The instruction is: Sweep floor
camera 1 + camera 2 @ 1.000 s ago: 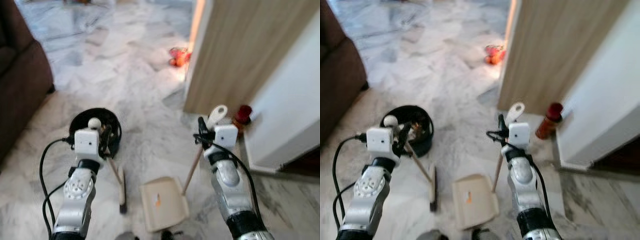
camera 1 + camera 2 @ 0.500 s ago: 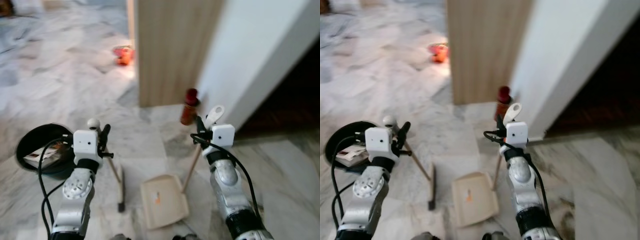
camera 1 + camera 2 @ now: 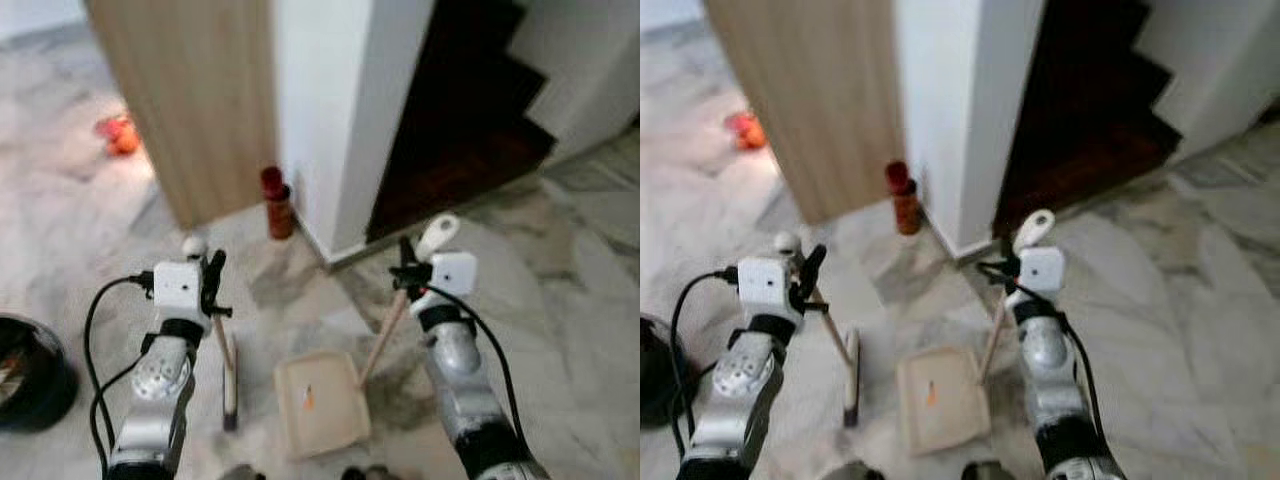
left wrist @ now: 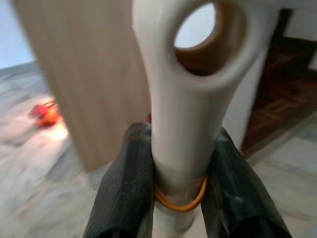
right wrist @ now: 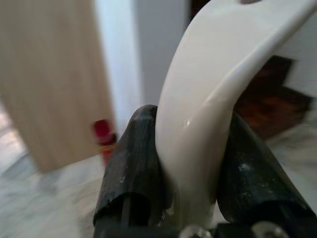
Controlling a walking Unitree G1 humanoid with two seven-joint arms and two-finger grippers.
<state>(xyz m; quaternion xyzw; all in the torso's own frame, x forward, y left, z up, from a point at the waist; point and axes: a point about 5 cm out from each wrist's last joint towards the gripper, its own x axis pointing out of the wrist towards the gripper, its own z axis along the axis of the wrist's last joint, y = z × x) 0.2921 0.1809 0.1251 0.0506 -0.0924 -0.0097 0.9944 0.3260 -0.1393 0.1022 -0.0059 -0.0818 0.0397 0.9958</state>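
My left gripper (image 3: pixel 212 287) is shut on the thin wooden handle of a short broom (image 3: pixel 230 383), whose head rests on the marble floor. In the left wrist view the black fingers (image 4: pixel 128 191) clamp the handle's white looped end (image 4: pixel 184 104). My right gripper (image 3: pixel 404 274) is shut on the slanted wooden handle of a cream dustpan (image 3: pixel 320 402), which lies flat on the floor between my arms with a small orange bit in it. The handle's white top (image 5: pixel 208 104) sits between the right fingers (image 5: pixel 132 166).
A black bin (image 3: pixel 25 370) stands at the far left. A red-brown bottle (image 3: pixel 277 203) stands at the foot of a wooden panel (image 3: pixel 190 100) and white wall corner (image 3: pixel 330 110). Dark steps (image 3: pixel 460 110) lie beyond. An orange-red object (image 3: pixel 118 135) lies far left.
The camera has swung to the right, so the bin, the wooden panel and the bottle slid left and the dark steps came into sight. Both grippers keep their hold.
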